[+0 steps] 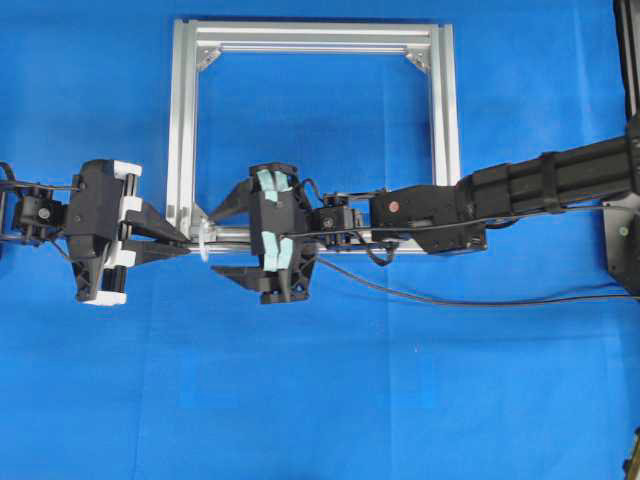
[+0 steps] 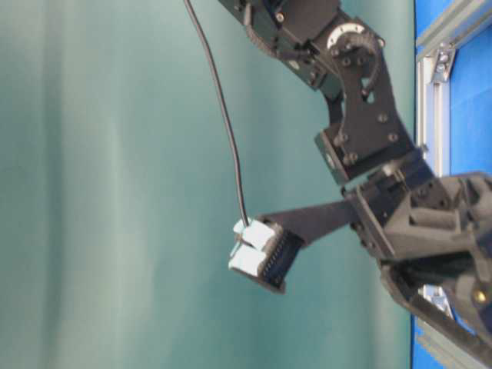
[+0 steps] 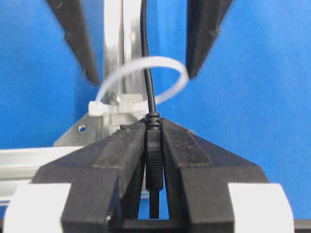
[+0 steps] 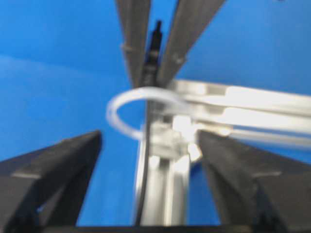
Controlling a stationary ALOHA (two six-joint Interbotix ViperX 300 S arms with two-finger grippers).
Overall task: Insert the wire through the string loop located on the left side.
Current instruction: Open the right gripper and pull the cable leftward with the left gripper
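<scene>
In the left wrist view my left gripper (image 3: 154, 124) is shut on the slim black plug (image 3: 154, 150) of the wire (image 3: 147, 58). From the plug the wire runs forward through the white string loop (image 3: 141, 80), which is fixed at the frame's corner. Just beyond the loop my right gripper (image 4: 149, 138) stands open, one finger on each side of the wire (image 4: 141, 194), and holds nothing. Overhead, the left gripper (image 1: 195, 246) and the right gripper (image 1: 222, 240) face each other across the loop (image 1: 205, 240) at the frame's lower left corner.
The silver aluminium frame (image 1: 185, 120) lies flat on the blue cloth (image 1: 400, 400). My right arm (image 1: 520, 190) stretches in from the right along the frame's lower bar. A black cable (image 1: 430, 298) trails over the cloth below that arm.
</scene>
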